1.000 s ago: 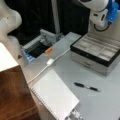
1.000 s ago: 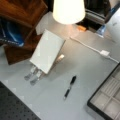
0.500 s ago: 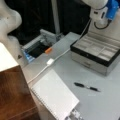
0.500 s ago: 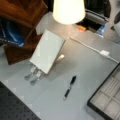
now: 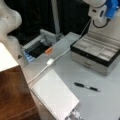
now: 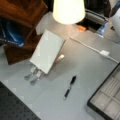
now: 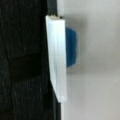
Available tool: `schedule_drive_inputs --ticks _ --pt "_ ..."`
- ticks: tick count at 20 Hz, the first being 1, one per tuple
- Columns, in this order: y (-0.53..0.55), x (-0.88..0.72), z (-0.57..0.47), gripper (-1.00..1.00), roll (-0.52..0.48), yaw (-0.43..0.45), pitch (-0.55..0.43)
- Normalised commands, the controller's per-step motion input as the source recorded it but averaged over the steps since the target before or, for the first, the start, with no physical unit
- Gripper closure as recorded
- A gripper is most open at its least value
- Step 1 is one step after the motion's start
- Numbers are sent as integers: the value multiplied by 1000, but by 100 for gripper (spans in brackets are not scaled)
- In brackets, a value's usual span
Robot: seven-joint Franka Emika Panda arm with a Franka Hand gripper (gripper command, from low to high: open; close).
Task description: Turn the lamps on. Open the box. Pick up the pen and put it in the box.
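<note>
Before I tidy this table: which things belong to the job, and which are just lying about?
Job: lit lamp; open box; pen on table; gripper above box.
Lying about: spiral notepad; white cable; wooden block.

Lamp: you see the lit cream lampshade [image 6: 68, 10] at the top, glowing.
Pen: the black pen [image 6: 69, 87] lies on the grey table [image 6: 82, 67], apart from everything.
Box: the open box [image 6: 108, 98] shows its beige compartments at the bottom right.
Cable: the white cable [image 6: 86, 46] runs to its switch [image 6: 104, 53].
Gripper: you do not see it here.
</note>
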Motion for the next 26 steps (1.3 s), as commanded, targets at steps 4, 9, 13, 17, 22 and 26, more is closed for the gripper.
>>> schedule_drive_inputs --ticks 4,9,13,17,22,26 --pt "-527 115 176 -100 -104 136 110" --pt "-465 150 112 -100 -120 145 81" --pt "-363 135 111 -100 -256 210 65" --pt "-399 158 137 -100 -370 264 71" --pt "-420 197 164 -100 -412 279 94" --pt "-409 197 139 -100 -414 303 77"
